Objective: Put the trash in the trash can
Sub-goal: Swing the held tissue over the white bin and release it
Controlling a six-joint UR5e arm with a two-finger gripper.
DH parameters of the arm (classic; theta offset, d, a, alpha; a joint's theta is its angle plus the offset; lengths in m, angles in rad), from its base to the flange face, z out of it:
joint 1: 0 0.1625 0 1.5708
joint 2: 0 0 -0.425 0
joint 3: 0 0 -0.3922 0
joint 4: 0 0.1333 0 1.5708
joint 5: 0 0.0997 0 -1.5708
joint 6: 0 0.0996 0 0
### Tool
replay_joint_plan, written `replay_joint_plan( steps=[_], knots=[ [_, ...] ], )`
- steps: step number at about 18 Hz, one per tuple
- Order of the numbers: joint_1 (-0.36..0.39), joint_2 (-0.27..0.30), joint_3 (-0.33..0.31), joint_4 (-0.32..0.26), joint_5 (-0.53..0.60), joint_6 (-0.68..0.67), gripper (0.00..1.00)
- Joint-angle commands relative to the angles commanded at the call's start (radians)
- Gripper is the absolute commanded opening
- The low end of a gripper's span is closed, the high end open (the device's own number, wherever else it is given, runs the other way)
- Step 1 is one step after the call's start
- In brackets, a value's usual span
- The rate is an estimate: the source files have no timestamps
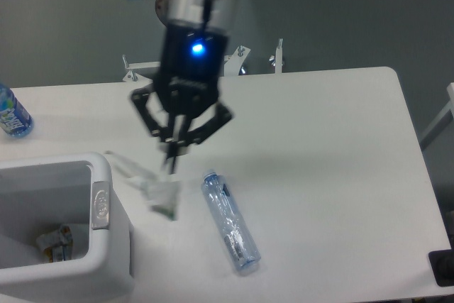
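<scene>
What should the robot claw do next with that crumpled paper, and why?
Probably carry the paper wad left over the trash can before letting go. The gripper looks pinched shut on its top, it blurs as if lifted, and it sits just right of the bin rim, not over the opening.

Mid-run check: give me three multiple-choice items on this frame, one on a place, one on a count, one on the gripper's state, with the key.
1. Where does the crushed clear bottle lie?
A. On the table, right of the paper wad
B. Inside the trash can
C. Between the gripper fingers

2. How many bottles are in view?
A. One
B. Two
C. Four

3. What is the gripper doing?
A. Spread wide above the bin
B. Gripping the blue-labelled bottle
C. Fingers drawn together at the paper wad's top

Key: 1 A, it lies flat on the white top, outside the bin. 2 B, the crushed one and the blue-labelled one at the left edge. 3 C, the fingertips meet just above the wad.
</scene>
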Motion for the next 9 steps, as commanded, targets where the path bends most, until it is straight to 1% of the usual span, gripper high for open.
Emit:
replay_joint_plan(
  steps=[2,6,7,8,9],
  knots=[
    [-0.046,-0.023,0.000,0.003,0.005,0.008,0.00],
    [-0.094,-0.043,-0.006,0.003,0.005,0.032,0.00],
    [-0.100,-0.048,-0.014,0.003,0.005,0.032,0.02],
    [-0.104,-0.051,-0.015,0.003,0.005,0.032,0.18],
    [-0.112,-0.052,-0.012,0.002,0.005,0.032,0.45]
  ],
)
